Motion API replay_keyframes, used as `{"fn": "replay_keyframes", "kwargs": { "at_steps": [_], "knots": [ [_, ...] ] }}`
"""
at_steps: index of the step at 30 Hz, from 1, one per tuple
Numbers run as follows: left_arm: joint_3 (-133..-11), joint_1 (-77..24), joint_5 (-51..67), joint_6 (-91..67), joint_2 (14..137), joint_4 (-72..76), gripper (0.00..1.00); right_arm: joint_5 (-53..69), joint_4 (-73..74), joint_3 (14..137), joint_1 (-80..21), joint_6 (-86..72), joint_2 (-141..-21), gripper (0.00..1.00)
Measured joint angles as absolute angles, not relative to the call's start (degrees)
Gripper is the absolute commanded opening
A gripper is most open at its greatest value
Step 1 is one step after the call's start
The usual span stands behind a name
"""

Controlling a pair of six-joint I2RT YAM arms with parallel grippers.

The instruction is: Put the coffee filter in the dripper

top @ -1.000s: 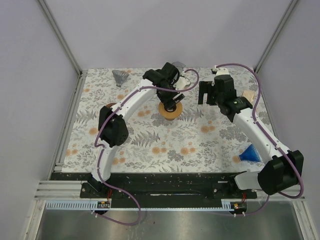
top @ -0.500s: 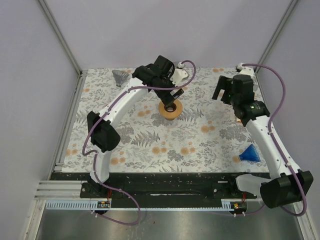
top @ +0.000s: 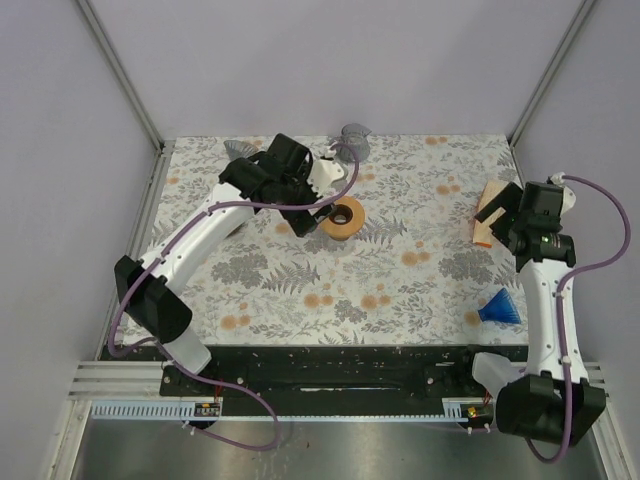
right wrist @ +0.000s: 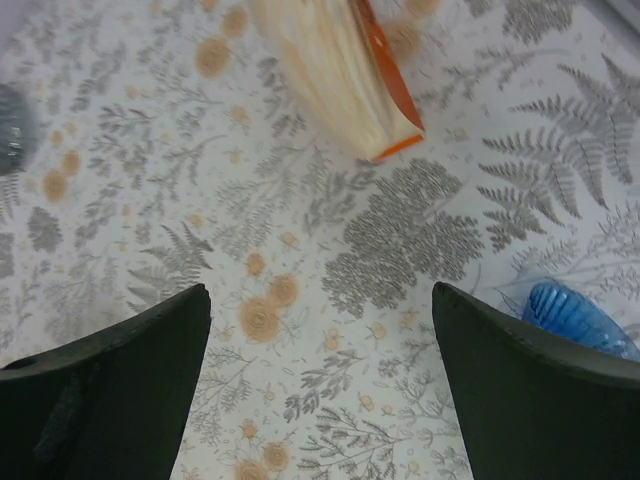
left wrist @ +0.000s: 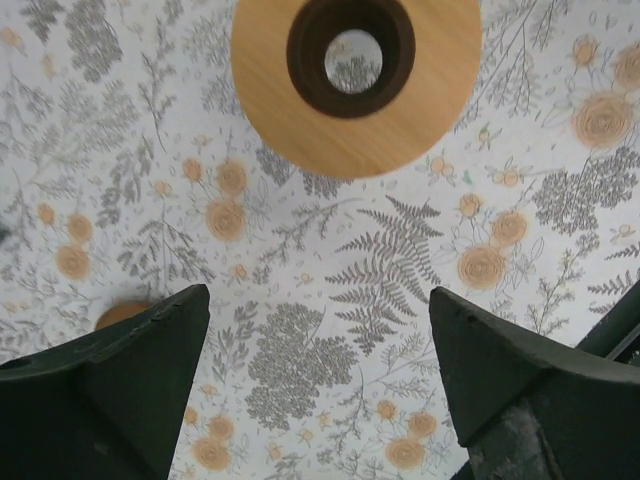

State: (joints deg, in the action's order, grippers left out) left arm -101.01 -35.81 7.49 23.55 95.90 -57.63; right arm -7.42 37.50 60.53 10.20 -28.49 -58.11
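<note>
The left gripper (left wrist: 320, 385) and the right gripper (right wrist: 320, 385) are both wide open and empty. The filter stack (right wrist: 335, 75) lies ahead of the right one, not gripped; the blue dripper (right wrist: 575, 315) seems without a filter yet.

- Counter (top: 400, 290) covered in fern-and-orange-flower print, spread beneath the left gripper (left wrist: 318, 297) and right gripper (right wrist: 320, 292).
- Plain pale lilac walls (top: 330, 70) beyond both, framed by metal corner posts (top: 120, 75).
- Even, soft light.

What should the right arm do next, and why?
Probably ease the right gripper forward and down onto the filter stack. Its jaws stand open and empty, the stack lies just ahead on the table, and no filter is picked up yet.
</note>
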Motion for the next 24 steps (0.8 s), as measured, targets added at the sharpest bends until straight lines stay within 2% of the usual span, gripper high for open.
{"fn": "replay_keyframes", "kwargs": {
  "at_steps": [10,24],
  "knots": [
    [-82.8,-31.5,10.6,23.9,87.6,-51.0,0.95,-6.5,47.2,53.2,17.6,-30.8,-66.2,1.0],
    [-80.3,-24.3,18.2,23.0,84.9,-47.8,0.94,-5.8,50.7,51.2,22.7,-30.4,-76.2,0.97]
  ]
}}
